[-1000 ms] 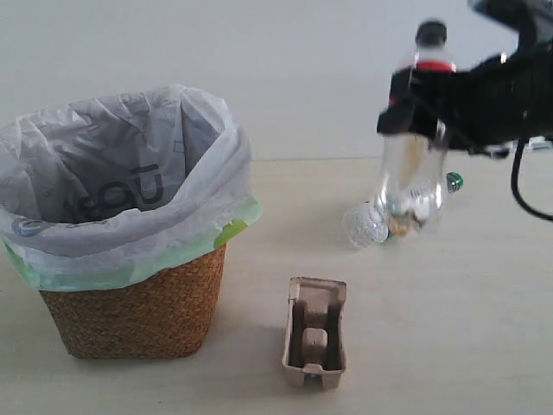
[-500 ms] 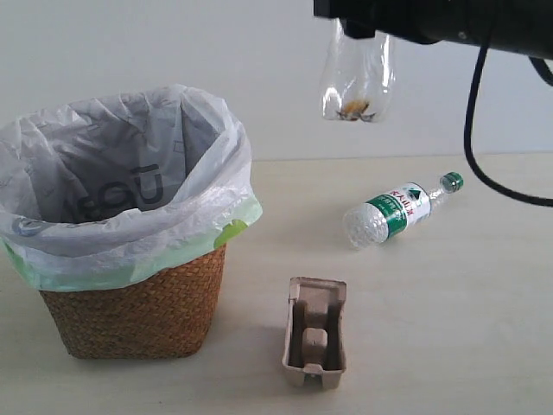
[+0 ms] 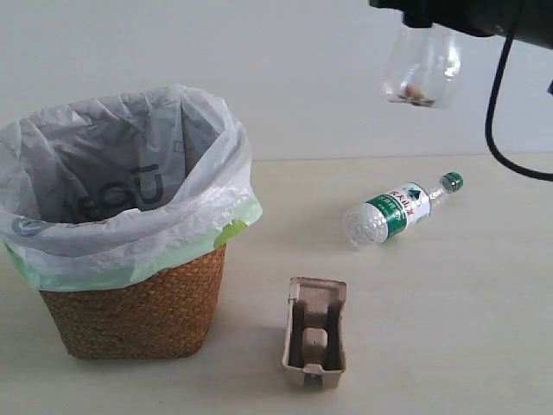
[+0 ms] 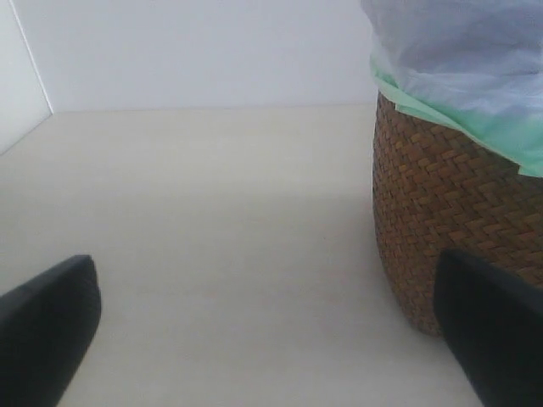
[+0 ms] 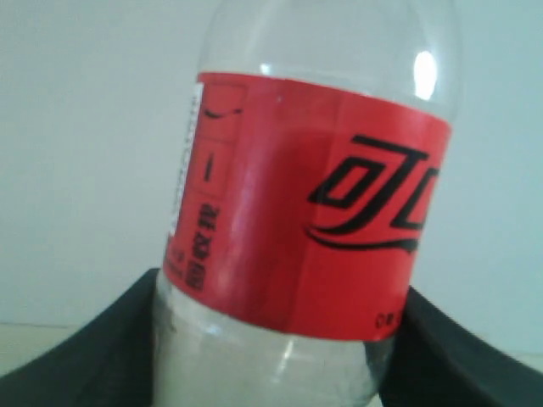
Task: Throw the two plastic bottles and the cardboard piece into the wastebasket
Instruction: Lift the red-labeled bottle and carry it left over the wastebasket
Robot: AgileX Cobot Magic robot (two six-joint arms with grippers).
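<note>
Red-label bottle [image 5: 301, 212] farther right, aloft

Bottles: we count two – small bottle [image 3: 367, 225], large bottle [image 3: 421, 69].
Caps: we see one, green cap [image 3: 451, 181]; large bottle's top hidden.
Labels: we count two – green-white label [image 3: 396, 212], red label [image 5: 305, 212].
Tray [image 3: 315, 333]: one.
Basket [image 3: 138, 311]: one, with one bag [image 3: 121, 181] inside.
Grippers: we count two – left gripper [image 4: 267, 339], right gripper [image 5: 271, 356], each showing two dark fingers.
Arm [image 3: 467, 13]: we see one in exterior view.
Cable [image 3: 490, 112]: one.
Table [image 3: 467, 328]: one.
</note>
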